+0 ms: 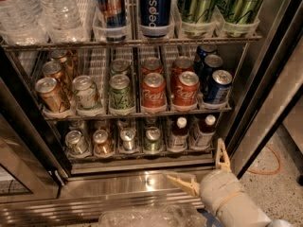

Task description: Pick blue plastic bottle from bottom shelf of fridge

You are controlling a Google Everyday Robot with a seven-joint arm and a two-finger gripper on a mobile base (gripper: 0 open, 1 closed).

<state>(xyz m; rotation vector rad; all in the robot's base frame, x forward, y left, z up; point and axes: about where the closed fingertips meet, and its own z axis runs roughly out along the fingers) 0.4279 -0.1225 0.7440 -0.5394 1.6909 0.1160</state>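
Note:
The fridge [265, 79] stands open before me. Its bottom shelf [142, 154] holds a row of small cans and, at its right end, two stubby bottles with white caps and dark contents [178, 132] [204, 130], side by side. I cannot tell the two apart. My gripper [201, 167] is low at the right, in front of and below the bottom shelf, over the steel sill. It is open and empty, with one cream finger [182, 182] pointing left and the other [221, 156] pointing up towards the right bottle.
The shelf above holds gold, green, red cola [154, 92] and blue cans. The top rack holds tall cans and clear water bottles [61, 11]. The dark door frame [28, 126] is on the left. An orange cable [270, 167] lies on the floor at the right.

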